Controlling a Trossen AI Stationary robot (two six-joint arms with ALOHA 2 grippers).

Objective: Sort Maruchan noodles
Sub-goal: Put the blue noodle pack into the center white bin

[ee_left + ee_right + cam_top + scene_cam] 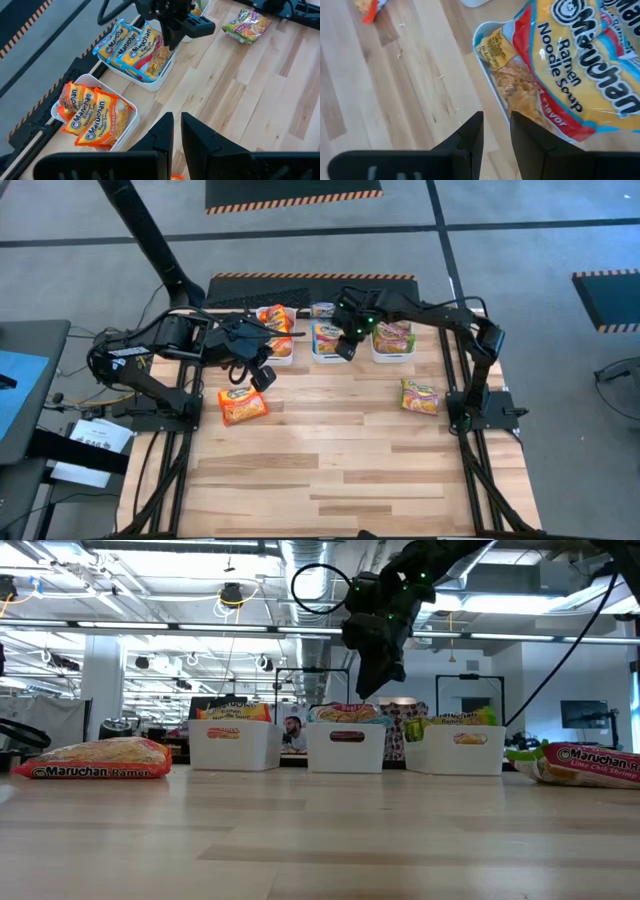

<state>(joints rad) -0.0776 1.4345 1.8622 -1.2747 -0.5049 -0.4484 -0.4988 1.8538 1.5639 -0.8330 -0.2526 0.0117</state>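
Saw right gripper (347, 348) hanging over the near rim of the middle bin (329, 358), fingers a little apart, gripping nothing. Saw blue noodles (326, 335) lying in that bin. Found left gripper (263, 377) near it on the left arm's side, closed and empty. Noted an orange packet (243, 404) on the table farther that way, and a green-pink packet (421, 396) on the opposite side of the bin.

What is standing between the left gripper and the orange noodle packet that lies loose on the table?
Nothing visible. The left gripper hangs high above the table, away from the orange packet, with only open air between them.
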